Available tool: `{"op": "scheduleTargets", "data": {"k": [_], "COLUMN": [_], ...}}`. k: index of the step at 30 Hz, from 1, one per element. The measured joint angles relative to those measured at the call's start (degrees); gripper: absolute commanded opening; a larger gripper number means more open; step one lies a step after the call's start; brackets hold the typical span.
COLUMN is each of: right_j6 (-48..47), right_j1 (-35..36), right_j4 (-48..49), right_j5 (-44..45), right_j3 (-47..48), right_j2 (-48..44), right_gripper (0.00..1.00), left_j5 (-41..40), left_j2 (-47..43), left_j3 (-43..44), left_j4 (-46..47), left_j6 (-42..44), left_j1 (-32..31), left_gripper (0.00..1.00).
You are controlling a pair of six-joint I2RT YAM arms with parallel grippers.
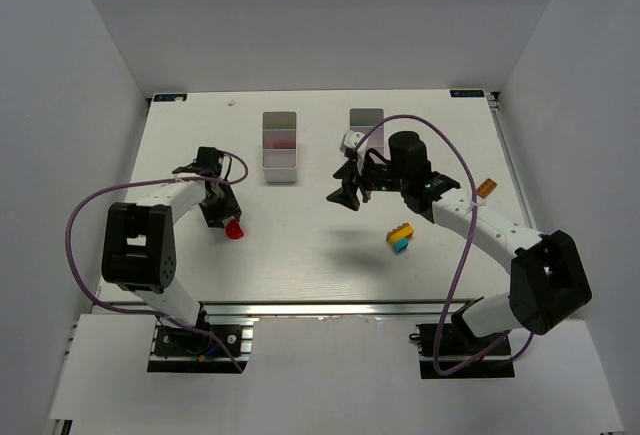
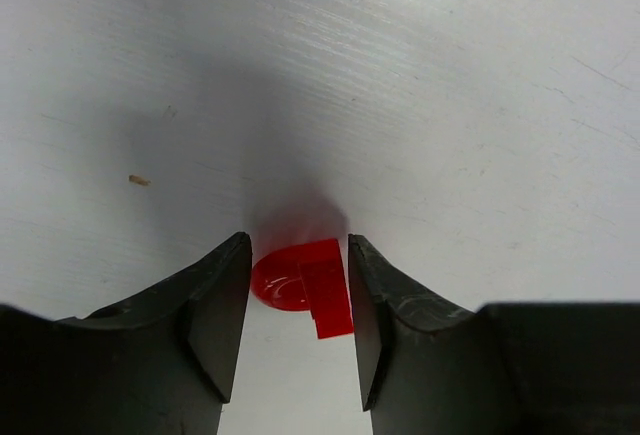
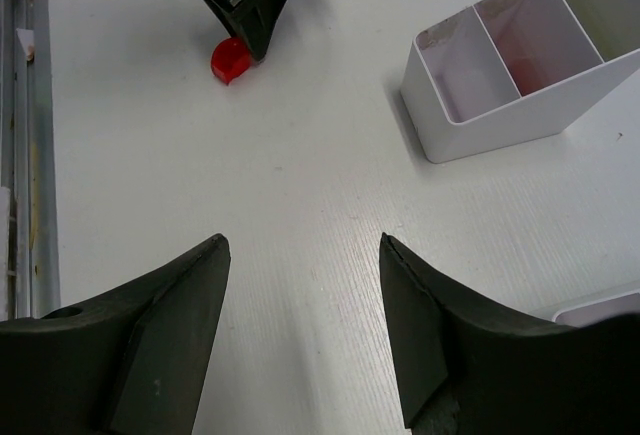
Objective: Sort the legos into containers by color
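Note:
A rounded red lego (image 2: 300,280) lies on the white table between the fingers of my left gripper (image 2: 297,245). The jaws stand open close on either side of it, with only slim gaps. From above, this red lego (image 1: 235,229) shows just below the left gripper (image 1: 222,213). My right gripper (image 1: 345,195) hovers open over bare table near mid-table, nothing between its fingers (image 3: 190,285). A yellow and blue lego pair (image 1: 401,238) and an orange lego (image 1: 486,188) lie at the right. Two white containers (image 1: 280,145) (image 1: 367,118) stand at the back.
In the right wrist view the left container (image 3: 480,125) shows three compartments, the middle one tinted red. The other container's rim (image 3: 600,307) peeks in at the lower right. A metal rail (image 1: 330,307) runs along the table's near edge, and purple cables loop off both arms.

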Motion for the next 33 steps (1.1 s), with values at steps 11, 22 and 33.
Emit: {"op": "scheduleTargets", "data": {"k": [11, 22, 33], "right_j6": [0.1, 0.2, 0.3], "right_j1": [-0.4, -0.7, -1.2], "right_j4": [0.0, 0.0, 0.0], "right_j5": [0.0, 0.0, 0.0], "right_j3": [0.0, -0.2, -0.2], "right_j2": [0.0, 0.0, -0.3], "right_gripper": [0.67, 0.67, 0.67], "left_j5": [0.1, 1.5, 1.6], "left_j2": [-1.3, -0.7, 1.1], "left_j3": [2.2, 2.1, 0.5], "left_j4": [-5.4, -5.7, -4.4], "left_j6": [1.9, 1.4, 0.7], "left_j1": [0.0, -0.8, -1.6], "left_gripper": [0.72, 0.71, 0.64]}}
